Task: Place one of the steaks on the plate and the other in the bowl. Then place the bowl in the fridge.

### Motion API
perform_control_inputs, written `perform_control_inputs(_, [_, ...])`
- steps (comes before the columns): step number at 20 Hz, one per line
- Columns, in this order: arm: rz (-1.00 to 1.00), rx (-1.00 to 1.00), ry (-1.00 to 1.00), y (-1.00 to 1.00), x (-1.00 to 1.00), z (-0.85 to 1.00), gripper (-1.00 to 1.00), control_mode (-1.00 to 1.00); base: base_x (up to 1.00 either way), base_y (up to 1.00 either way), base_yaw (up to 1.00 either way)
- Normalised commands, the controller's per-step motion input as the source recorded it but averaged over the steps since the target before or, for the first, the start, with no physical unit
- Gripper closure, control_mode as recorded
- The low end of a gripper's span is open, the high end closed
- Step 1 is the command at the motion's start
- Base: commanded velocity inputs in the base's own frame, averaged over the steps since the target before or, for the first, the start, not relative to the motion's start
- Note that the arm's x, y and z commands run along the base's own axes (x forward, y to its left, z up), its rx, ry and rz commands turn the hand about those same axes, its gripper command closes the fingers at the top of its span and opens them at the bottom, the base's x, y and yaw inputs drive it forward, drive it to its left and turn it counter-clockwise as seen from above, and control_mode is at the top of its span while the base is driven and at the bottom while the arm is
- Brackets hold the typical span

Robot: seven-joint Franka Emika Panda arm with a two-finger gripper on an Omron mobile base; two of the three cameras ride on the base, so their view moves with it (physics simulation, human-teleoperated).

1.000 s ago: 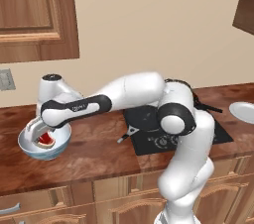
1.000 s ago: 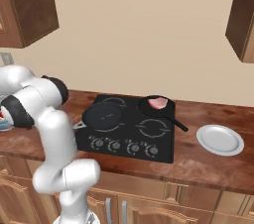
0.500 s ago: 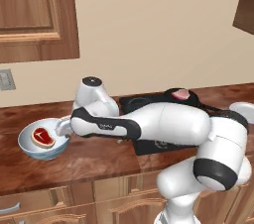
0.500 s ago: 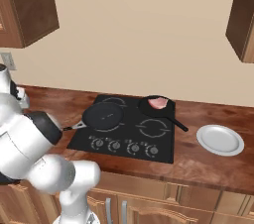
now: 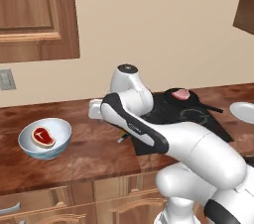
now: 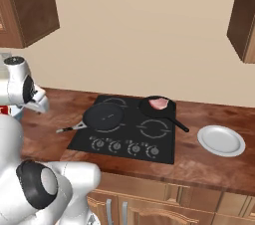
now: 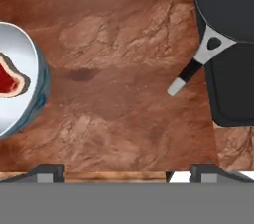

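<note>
The arm is swinging away from the bowl [image 5: 45, 139] toward the stovetop [image 6: 127, 128], gripper [image 7: 116, 171] spread wide, empty. Two steaks: one [image 5: 43, 137] now lying inside the bowl, one [image 6: 159, 103] waiting in the far pan [image 6: 157, 107]. One plate [image 6: 221, 141], right of the stovetop, sitting bare.

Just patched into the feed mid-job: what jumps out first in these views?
The red steak lying in the blue-and-white bowl at the counter's left end. Next, a second steak sitting in a black pan on the cooktop's back right burner, with the white plate bare to its right. The open end effector hangs over brown countertop between bowl and cooktop.
</note>
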Motion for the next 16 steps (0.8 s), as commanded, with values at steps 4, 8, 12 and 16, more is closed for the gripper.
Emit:
perform_control_inputs(4, [-0.53, 0.01, 0.29, -1.00, -0.11, 0.37, -1.00, -1.00, 0.00, 0.00, 0.00])
perform_control_inputs(8, [-0.62, 0.03, 0.08, -0.94, -0.17, 0.03, -1.00, -1.00, 0.00, 0.00, 0.00])
perform_control_inputs(12, [-0.64, 0.00, 0.04, -0.94, -0.06, 0.00, -1.00, -1.00, 0.00, 0.00, 0.00])
perform_control_inputs(16, [-0.66, 0.00, 0.00, -0.93, 0.00, 0.00, -1.00, -1.00, 0.00, 0.00, 0.00])
